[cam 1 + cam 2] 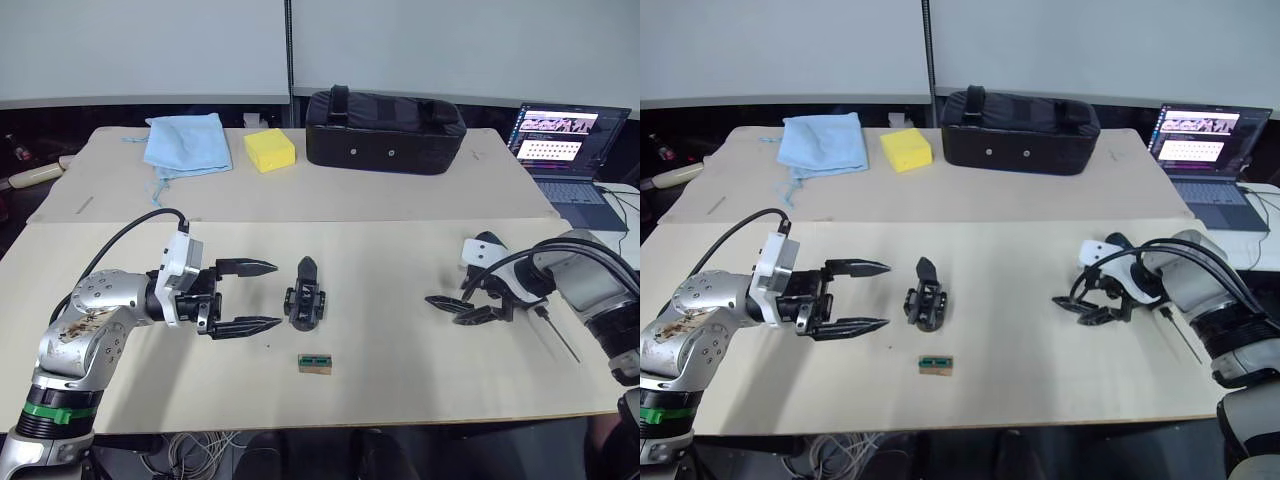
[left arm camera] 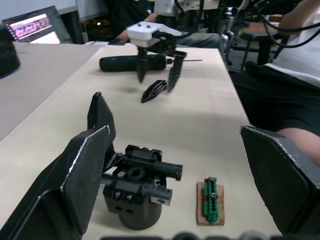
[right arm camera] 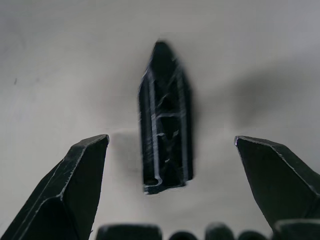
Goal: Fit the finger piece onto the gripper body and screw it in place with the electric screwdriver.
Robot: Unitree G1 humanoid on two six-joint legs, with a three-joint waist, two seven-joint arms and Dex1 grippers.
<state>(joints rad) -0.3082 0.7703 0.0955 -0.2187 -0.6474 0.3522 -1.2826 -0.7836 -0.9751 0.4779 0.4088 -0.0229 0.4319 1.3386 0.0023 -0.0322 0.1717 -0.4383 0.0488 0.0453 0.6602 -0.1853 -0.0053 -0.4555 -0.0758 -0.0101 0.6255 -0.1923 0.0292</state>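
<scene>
- The left gripper (image 1: 258, 296) hovers well above the tabletop (image 1: 400, 350), fingers spread wide and holding nothing, their tips pointing at the gripper body (image 1: 305, 297).
- The gripper body stands just beyond those fingertips, near but not touching; a tiny brown-and-green box (image 1: 315, 364) lies a little nearer the front edge.
- Well to the right, the right gripper (image 3: 170, 145) hangs over the finger piece (image 3: 165, 135), fingers apart on either side of it and not yet pressing it.
- The finger piece lies flat on the tabletop, pointed tip facing away from the wrist.
- The electric screwdriver (image 2: 131, 62) lies just beyond that gripper, its thin bit (image 1: 557, 333) at the far right.
- The step looks like picking up the finger piece. To my eye, it would go best with the fingers lowered evenly until they straddle the long sides, then closed around the thick middle rather than the tapering tip, which could squirt out.
- The blunt end should stay free for seating on the body.
</scene>
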